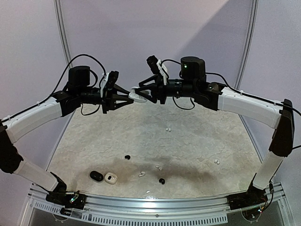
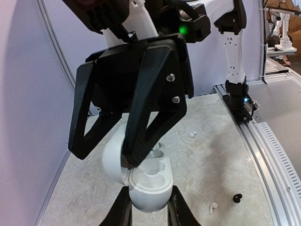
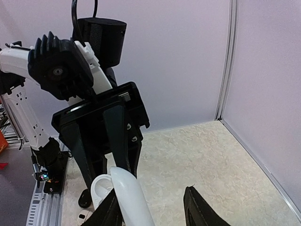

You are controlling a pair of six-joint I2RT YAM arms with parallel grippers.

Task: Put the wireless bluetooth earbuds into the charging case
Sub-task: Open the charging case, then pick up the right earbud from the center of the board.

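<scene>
Two pincers meeting in mid-air at one open charging case.

The left pincer [image 1: 130,97] is clamping the base of the white charging case [image 2: 150,186], holding it high over the bench [image 1: 211,136]. Just right of the case, the right pincer [image 1: 147,96] is standing apart, one finger touching the raised lid [image 3: 129,195]. The wireless bluetooth earbuds [image 1: 158,167], white and black, are lying scattered on the bench well below the case.

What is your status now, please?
Left gripper shut on white charging case, lid open, wells empty. Right gripper open, finger at lid. Earbuds loose on table.
</scene>
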